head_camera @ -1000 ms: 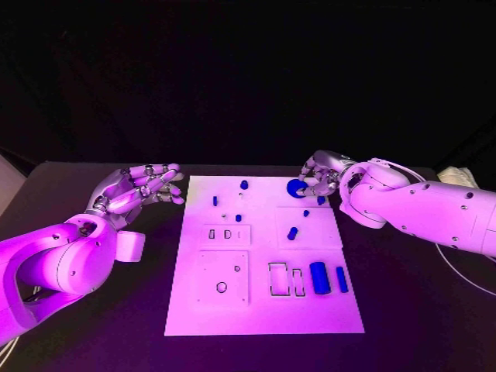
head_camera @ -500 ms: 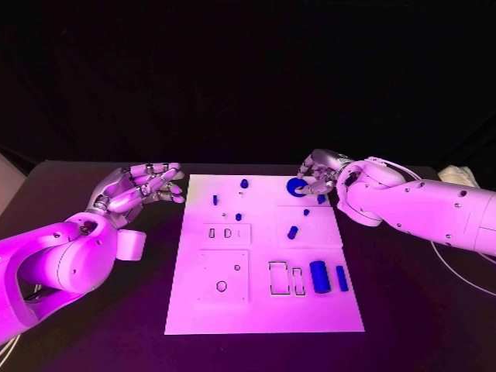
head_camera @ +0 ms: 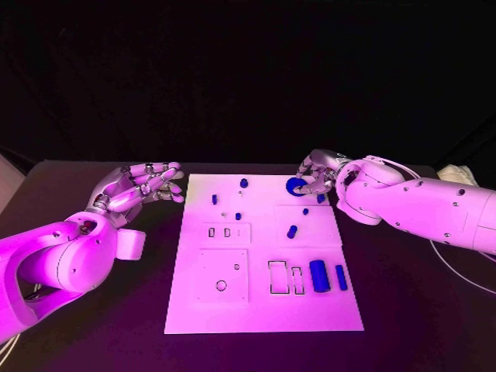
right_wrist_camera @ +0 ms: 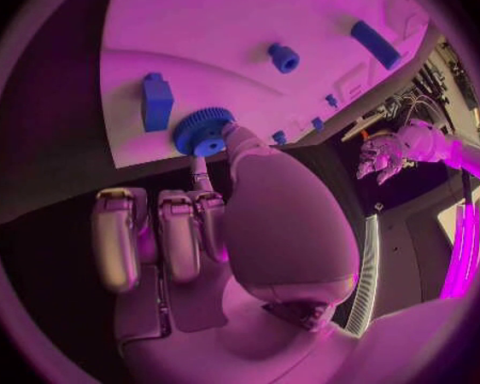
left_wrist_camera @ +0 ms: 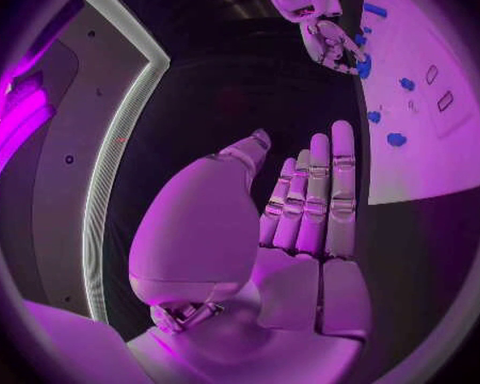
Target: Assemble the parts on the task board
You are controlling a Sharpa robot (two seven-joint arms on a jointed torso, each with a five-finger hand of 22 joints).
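Blue gear (head_camera: 296, 186) at board (head_camera: 260, 310) far right corner, right hand (head_camera: 318, 175) pinching it and barely moved vs 1 s ago, so seating ongoing; left hand (head_camera: 136, 190) empty, fingers apart, beside board.

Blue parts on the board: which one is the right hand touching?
The blue gear at the far right of the task board; the right hand pinches it. The other blue parts lie untouched.

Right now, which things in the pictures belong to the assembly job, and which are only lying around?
Job:
- task board
- blue gear, pinched by the right hand
- blue block
- blue bar
- small blue pegs
- left hand, holding nothing

Lying about:
- pale crumpled thing at the table's far right edge
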